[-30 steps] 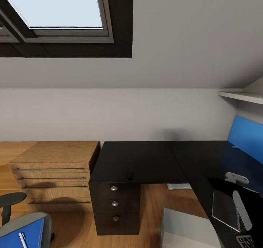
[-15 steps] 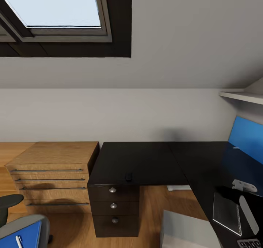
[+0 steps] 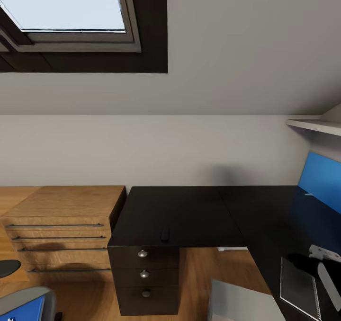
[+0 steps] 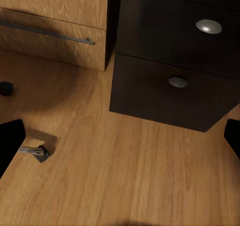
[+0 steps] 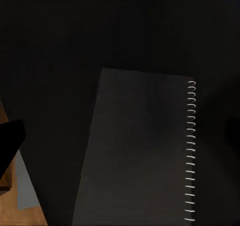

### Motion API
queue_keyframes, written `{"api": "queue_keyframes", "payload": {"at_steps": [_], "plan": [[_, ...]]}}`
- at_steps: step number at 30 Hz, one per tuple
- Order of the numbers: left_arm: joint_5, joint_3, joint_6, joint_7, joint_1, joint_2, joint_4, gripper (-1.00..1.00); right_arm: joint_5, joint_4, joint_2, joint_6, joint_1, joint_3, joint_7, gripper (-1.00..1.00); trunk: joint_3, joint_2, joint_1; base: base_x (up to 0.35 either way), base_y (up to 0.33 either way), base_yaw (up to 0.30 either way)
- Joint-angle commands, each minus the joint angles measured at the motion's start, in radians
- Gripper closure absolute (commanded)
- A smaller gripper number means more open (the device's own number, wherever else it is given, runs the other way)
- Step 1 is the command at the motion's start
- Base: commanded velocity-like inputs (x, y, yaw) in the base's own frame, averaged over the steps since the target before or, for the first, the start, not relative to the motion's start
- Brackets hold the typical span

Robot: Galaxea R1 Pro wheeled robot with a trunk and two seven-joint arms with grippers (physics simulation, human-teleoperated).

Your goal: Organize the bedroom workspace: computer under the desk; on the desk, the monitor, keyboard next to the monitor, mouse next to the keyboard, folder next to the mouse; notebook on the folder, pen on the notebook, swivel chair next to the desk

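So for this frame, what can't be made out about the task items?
- Swivel chair and the blue folder on it: cut off by the head view's bottom-left corner.
- Notebook: partly cut by the head view's bottom edge, in shadow.
- Mouse: too small to confirm.
- Computer: top alone seen, at the bottom edge.

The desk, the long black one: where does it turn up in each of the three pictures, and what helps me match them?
Head view: the desk spans the middle and runs down the right edge.
Left wrist view: its black drawer fronts, seen close above the wooden floor.
Right wrist view: its dark top, under the notebook.
Shared landmarks: the round silver knobs; the notebook.
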Motion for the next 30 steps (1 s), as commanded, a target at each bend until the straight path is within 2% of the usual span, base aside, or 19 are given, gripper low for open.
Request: {"api": "queue_keyframes", "payload": {"at_steps": [1, 9, 15, 22, 30], "plan": [[-0.009, 0.009, -0.003, -0.004, -0.001, 0.000, 0.001, -1.00, -0.006, 0.016, 0.000, 0.000, -0.001, -0.001, -0.002, -1.00, -0.001, -0.001, 0.001, 0.237, -0.001, 0.000], [-0.008, 0.010, -0.002, -0.002, -0.001, 0.000, 0.001, -1.00, -0.006, 0.131, -0.003, -0.077, -0.001, -0.003, -0.001, -1.00, -0.001, -0.001, 0.001, 0.072, 0.000, 0.000], [-0.008, 0.010, -0.002, -0.001, -0.001, 0.000, 0.001, -1.00, -0.006, 0.162, -0.011, -0.092, -0.001, -0.003, 0.000, -1.00, -0.001, -0.001, 0.001, 0.004, 0.000, 0.000], [-0.008, 0.010, -0.002, -0.001, -0.001, 0.000, 0.001, -1.00, -0.010, 0.241, -0.026, -0.155, -0.001, -0.007, 0.017, -1.00, -0.001, -0.001, 0.001, 0.000, 0.000, 0.000], [-0.008, 0.010, -0.004, -0.004, -0.001, 0.000, -0.001, -1.00, -0.012, 0.287, -0.028, -0.194, -0.001, -0.007, 0.036, -1.00, -0.001, -0.001, 0.001, 0.000, 0.000, 0.000]]}}
